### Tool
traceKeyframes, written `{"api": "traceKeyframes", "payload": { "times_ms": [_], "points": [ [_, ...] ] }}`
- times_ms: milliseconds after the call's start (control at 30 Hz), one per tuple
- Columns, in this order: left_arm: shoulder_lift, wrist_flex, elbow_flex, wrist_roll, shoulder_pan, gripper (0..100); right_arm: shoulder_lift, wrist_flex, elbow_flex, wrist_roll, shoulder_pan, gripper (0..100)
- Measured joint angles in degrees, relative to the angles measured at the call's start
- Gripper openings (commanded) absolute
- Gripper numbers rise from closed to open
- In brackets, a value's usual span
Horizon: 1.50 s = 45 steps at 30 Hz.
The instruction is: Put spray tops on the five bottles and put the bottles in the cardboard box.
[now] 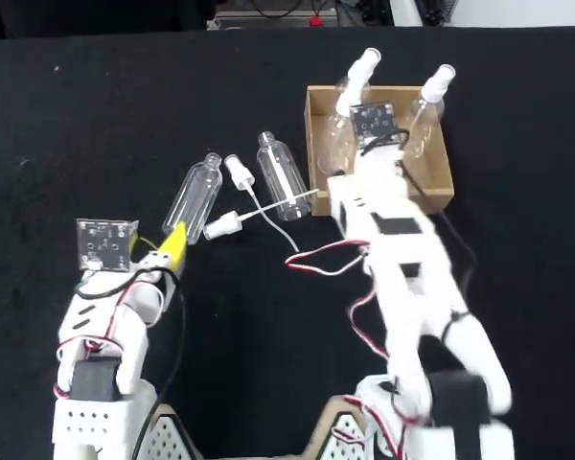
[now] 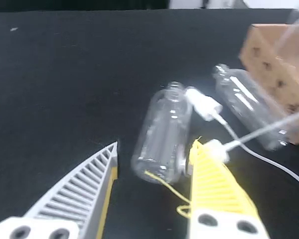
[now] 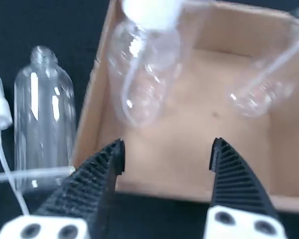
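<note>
Clearly, the right gripper [image 3: 168, 147] hung partly open and empty over the cardboard box [image 1: 431, 199], where three capped bottles [image 1: 424, 125] leaned. The left gripper [image 2: 154, 147], also open, held nothing beside an uncapped bottle [image 2: 162, 132] lying left of the box.

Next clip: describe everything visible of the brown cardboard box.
The brown cardboard box is shallow, open-topped and rectangular, sitting flat on the black table. Three clear plastic bottles with white spray tops lean inside, tops at its far wall. The right end effector hovers open above its near edge. An uncapped clear bottle lies outside beside one wall.
</note>
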Motion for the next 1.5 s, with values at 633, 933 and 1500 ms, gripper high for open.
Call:
{"api": "traceKeyframes", "payload": {
  "times_ms": [633,933,1500],
  "points": [
    [0.0,-3.8,0.0,11.5,-14.9,22,-11.3,44.9,-26.0,4.1,-23.0,26.1],
    [0.0,-3.8,0.0,11.5,-14.9,22,21.1,46.4,-49.1,1.2,-23.9,26.6],
    [0.0,-3.8,0.0,12.0,-14.9,22,56.7,58.1,-86.9,0.3,-22.0,26.6]
  ]
}}
